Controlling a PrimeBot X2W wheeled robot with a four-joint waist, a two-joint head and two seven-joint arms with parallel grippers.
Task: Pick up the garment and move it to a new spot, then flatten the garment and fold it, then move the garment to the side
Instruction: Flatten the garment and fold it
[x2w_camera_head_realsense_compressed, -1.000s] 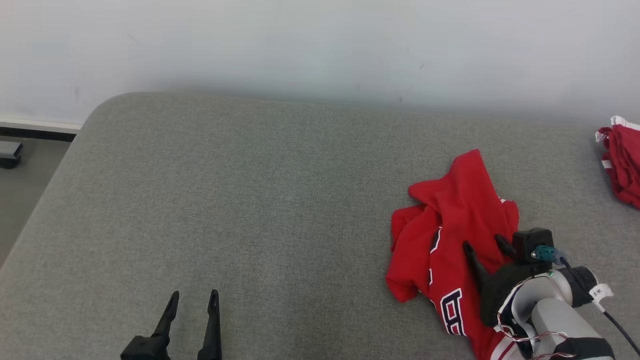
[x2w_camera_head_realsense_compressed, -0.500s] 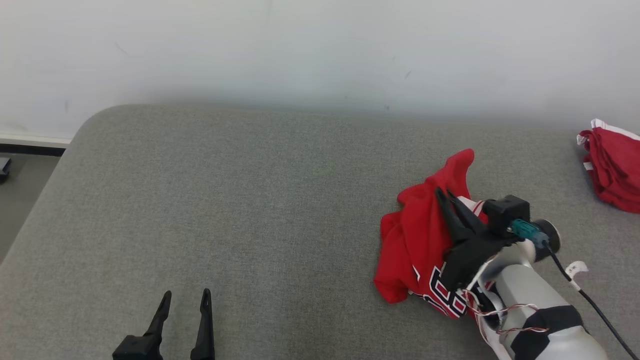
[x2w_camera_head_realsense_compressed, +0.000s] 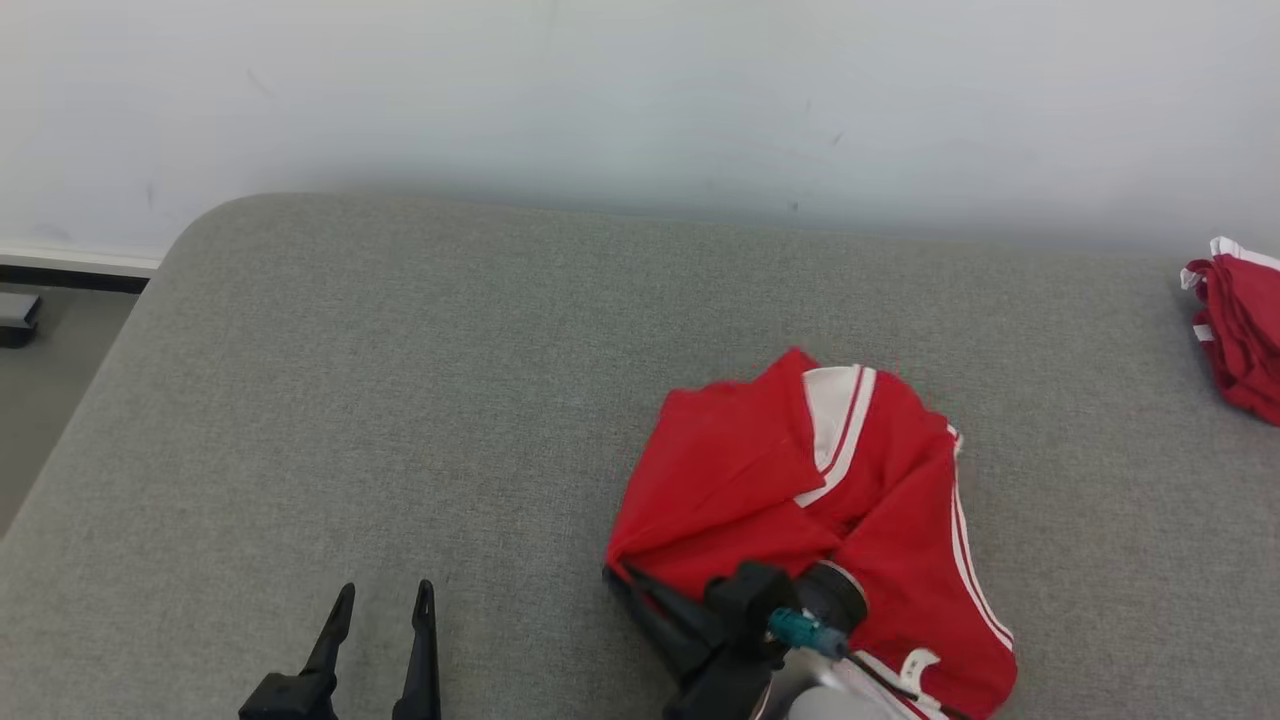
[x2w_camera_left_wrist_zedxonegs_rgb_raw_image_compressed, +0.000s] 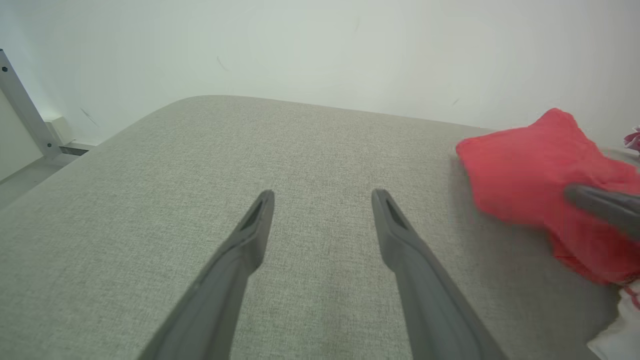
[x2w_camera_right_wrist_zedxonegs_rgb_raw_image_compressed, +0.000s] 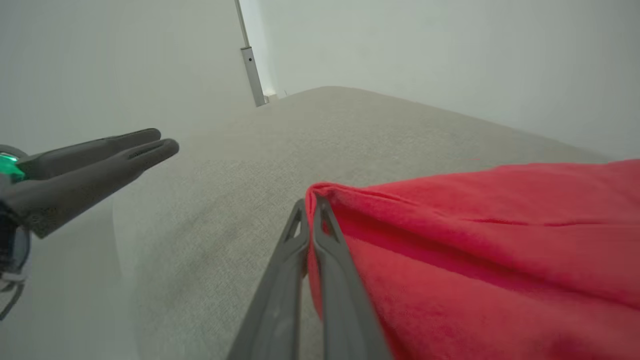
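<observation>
Grey fabric surface (x2w_camera_head_realsense_compressed: 400, 350) all round. Nearest, at 7 o'clock, the left gripper (x2w_camera_head_realsense_compressed: 385, 600) has its fingers spread with nothing between them. At about 5 o'clock the right gripper (x2w_camera_head_realsense_compressed: 618, 575) has its fingers pressed together, pinching the near-left edge of the red garment (x2w_camera_head_realsense_compressed: 780, 480), which is bunched just beyond it. Way out at 3 o'clock there's another red pile (x2w_camera_head_realsense_compressed: 1240, 340).
</observation>
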